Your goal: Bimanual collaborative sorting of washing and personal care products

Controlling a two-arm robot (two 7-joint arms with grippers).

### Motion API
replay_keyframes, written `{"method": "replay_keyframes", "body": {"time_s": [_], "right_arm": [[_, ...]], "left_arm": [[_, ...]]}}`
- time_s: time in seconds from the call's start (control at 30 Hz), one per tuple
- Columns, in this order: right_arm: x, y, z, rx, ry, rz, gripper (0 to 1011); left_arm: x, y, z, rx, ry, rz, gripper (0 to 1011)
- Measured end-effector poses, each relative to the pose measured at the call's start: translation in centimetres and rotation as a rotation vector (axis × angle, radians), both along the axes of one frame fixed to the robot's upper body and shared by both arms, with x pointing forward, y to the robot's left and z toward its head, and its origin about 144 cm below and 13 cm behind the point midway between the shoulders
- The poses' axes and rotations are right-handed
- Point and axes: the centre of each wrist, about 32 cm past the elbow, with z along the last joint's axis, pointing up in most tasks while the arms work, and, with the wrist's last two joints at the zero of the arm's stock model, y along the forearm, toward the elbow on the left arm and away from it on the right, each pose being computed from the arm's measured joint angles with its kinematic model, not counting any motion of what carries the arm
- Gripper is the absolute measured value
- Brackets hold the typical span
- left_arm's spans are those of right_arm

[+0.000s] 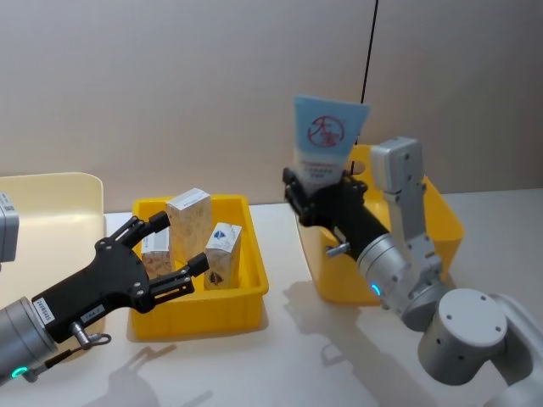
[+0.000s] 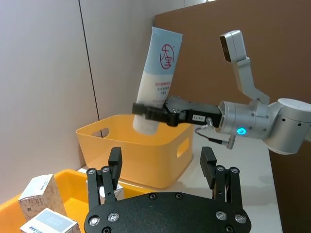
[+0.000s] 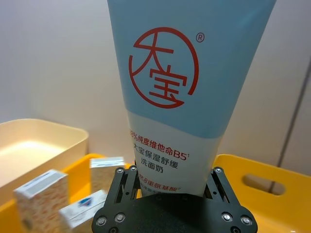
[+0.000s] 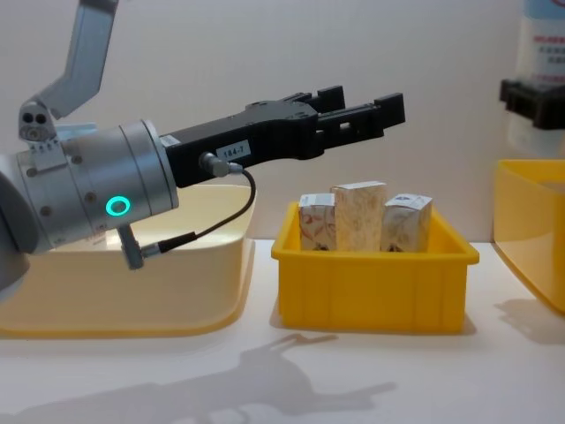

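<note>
1. The right pincer (image 1: 321, 191) is clamping the lower body of a light blue and white squeeze tube (image 1: 327, 136), holding it upright just above the deep yellow bin (image 1: 445, 222).
2. The left pincer (image 1: 180, 244) is hovering, fingers spread wide, over three white cartons (image 1: 188, 222) standing in the shallow yellow tray (image 1: 254, 264) on the table (image 1: 280, 356).

Soft, even indoor light falls from above and somewhat behind. In the head view the table (image 1: 280, 365) carries pale, soft-edged shadows: the left arm's (image 1: 25, 335) toward 7 o'clock, the right arm's (image 1: 407, 271) near 5 o'clock. In the chest view the left arm's shadow lies at 6 o'clock, and the yellow tray (image 4: 371, 291) darkens the table just beneath it. The arm's silver casing (image 4: 79, 177) shows a mild sheen beside a glowing green ring light (image 4: 116, 207). The squeeze tube (image 3: 165, 73) is lit flatly.
</note>
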Motion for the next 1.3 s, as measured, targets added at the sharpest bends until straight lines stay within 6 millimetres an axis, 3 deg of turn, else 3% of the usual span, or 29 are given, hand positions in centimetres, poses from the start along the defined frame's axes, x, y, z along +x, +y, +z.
{"method": "replay_keyframes", "body": {"time_s": [0.73, 1.3], "right_arm": [[1.6, -1.3, 1.0, -0.048, -0.085, -0.356, 520], [2.7, -1.5, 0.7, -0.119, 0.030, -0.605, 520]], "left_arm": [[0.0, 0.0, 0.0, 0.000, 0.000, 0.000, 1003], [0.0, 0.0, 0.0, 0.000, 0.000, 0.000, 1003]]}}
